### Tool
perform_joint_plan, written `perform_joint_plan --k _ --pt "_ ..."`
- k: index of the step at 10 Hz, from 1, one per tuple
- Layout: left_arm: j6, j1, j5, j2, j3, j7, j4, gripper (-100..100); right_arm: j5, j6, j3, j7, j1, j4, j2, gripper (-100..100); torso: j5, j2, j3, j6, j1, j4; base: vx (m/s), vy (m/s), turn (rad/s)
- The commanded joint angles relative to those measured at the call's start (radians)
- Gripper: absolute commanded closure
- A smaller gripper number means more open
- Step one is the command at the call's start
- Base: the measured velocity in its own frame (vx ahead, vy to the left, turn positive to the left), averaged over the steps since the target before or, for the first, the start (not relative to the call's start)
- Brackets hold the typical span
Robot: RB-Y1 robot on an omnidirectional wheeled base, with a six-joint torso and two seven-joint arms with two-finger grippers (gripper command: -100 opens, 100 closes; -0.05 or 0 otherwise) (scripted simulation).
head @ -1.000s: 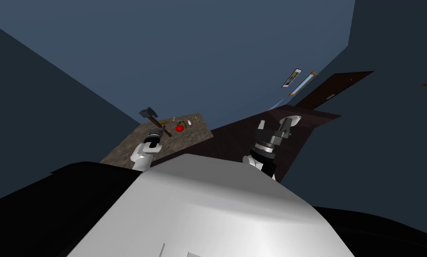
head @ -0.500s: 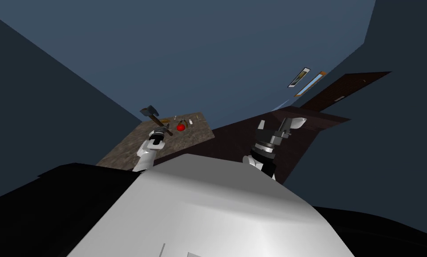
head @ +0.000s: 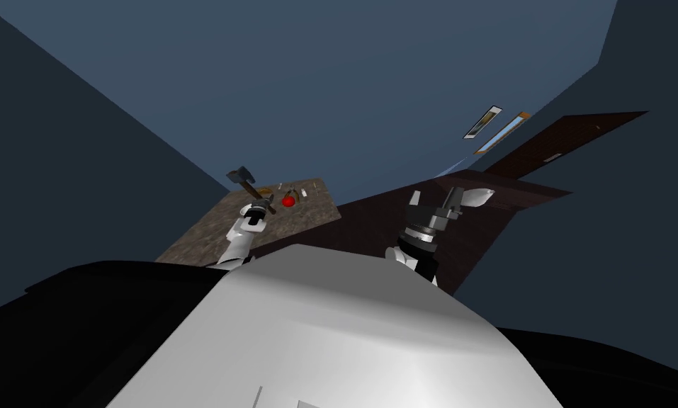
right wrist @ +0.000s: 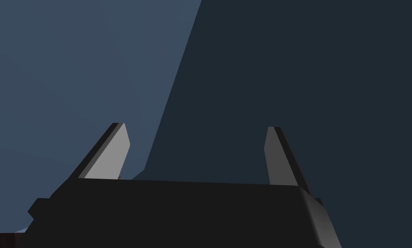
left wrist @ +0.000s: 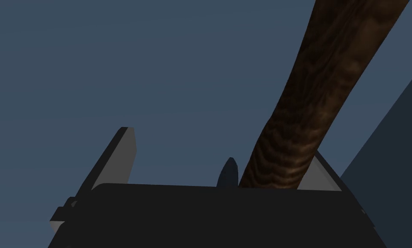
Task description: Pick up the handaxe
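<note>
Left gripper (head: 258, 207) has the handaxe (head: 249, 190), as far as I can judge: the axe is off the table (head: 210, 237) and sits in the hand. The head view puts the grip low on the handle, near the butt end. In the left wrist view the brown wood-grain handle (left wrist: 312, 107) rises from the gripper body against 1 finger, while the other finger (left wrist: 125, 150) stands clear of it. I read that as a 1-sided or offset hold, not a centred clamp. The long axis runs from the gripper up and away, slanting toward my left. The dark axe head (head: 239, 176) is at the far end, up past the table's far left edge and against the blue wall. So the mass sits well out from the fingers and will lever on the grip. A red object (head: 287, 202) and a few small bits lie on the table just right of the hand, below the axe and not touching it. Right gripper (head: 436, 197) hangs well apart on my right, fingers spread with nothing between them. The left arm does this alone. Pick looks essentially done. Next I'd want a slow, straight raise with no wrist roll, watching for the handle pivoting or sliding out.
</note>
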Motion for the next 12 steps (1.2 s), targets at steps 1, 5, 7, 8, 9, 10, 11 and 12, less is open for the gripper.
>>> perform_joint_plan --k 1,5,7,8,9,10,11,12 --pt "-0.034 -0.050 0.037 0.028 -0.041 -0.029 0.050 -100 0.000 0.000 0.000 0.000 0.000 0.000 0.000 0 0.000 0.000 0.000 0.000 0.000 0.000 -0.002 -0.017 0.133" --pt "-0.068 -0.120 0.071 0.054 -0.081 -0.059 0.158 -100 0.000 0.000 0.000 0.000 0.000 0.000 0.000 0 -0.001 0.000 0.000 0.000 0.000 0.000 -0.001 -0.015 0.053" --pt "-0.068 -0.131 0.071 0.054 -0.081 -0.059 0.207 -100 0.000 0.000 0.000 0.000 0.000 0.000 0.000 0 -0.001 0.000 0.000 0.000 -0.001 0.000 0.000 -0.019 0.041" --pt "-0.101 -0.180 0.105 0.081 -0.121 -0.089 0.246 -100 0.000 0.000 0.000 0.000 0.000 0.000 0.000 0 -0.001 0.000 0.000 0.001 -0.001 0.000 -0.007 -0.025 0.115" --pt "-0.101 -0.198 0.105 0.081 -0.121 -0.089 0.296 -100 0.000 0.000 0.000 0.000 0.000 0.000 0.000 0 -0.001 0.000 0.000 0.000 -0.002 0.000 -0.003 -0.027 0.086" --pt "-0.135 -0.239 0.139 0.107 -0.161 -0.120 0.329 -100 0.000 0.000 0.000 0.000 0.000 0.000 0.000 0 -0.001 0.000 0.000 0.000 -0.002 0.000 -0.004 -0.034 0.136" --pt "-0.135 -0.264 0.139 0.107 -0.161 -0.120 0.374 -100 0.000 0.000 0.000 0.000 0.000 0.000 0.000 0 -0.001 0.000 0.000 0.000 -0.002 0.000 -0.001 -0.030 0.078" --pt "-0.135 -0.264 0.139 0.107 -0.161 -0.120 0.389 -100 0.000 0.000 0.000 0.000 0.000 0.000 0.000 0 -0.001 0.000 0.000 0.000 -0.002 0.000 0.000 -0.012 -0.003"
